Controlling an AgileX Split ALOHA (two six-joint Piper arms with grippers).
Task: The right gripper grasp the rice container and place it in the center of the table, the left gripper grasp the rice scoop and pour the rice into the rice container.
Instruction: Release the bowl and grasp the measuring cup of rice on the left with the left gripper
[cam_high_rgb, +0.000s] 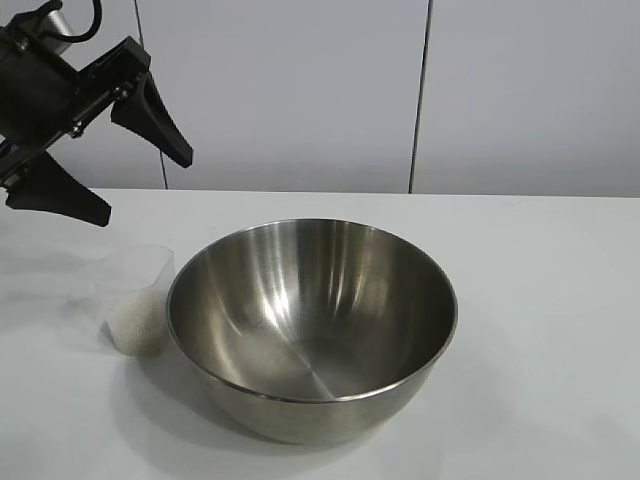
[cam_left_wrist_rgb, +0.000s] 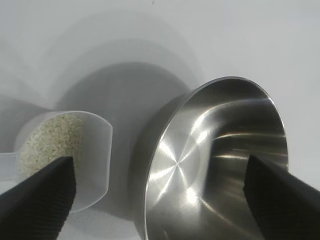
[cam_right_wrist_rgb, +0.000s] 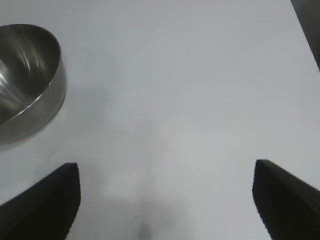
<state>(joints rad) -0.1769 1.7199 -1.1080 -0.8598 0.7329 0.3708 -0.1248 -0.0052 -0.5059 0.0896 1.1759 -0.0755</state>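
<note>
Exterior view: left gripper (cam_high_rgb: 150, 185) open, empty, upper left above scoop (cam_high_rgb: 135, 298) of rice (cam_high_rgb: 137, 325) beside centre bowl (cam_high_rgb: 312, 325); right gripper (cam_right_wrist_rgb: 165, 200) open, empty.

Lab-style test bench, not kitchen. My table (cam_high_rgb: 540, 300): plain white top, lower frame. Behind it, bare pale wall panels (cam_high_rgb: 290, 90) with dark vertical seams, upper frame. My black arm (cam_high_rgb: 40, 70), upper left.

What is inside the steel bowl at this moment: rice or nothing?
Nothing. The steel bowl shows bare metal inside; the rice sits in the plastic cup.
</note>
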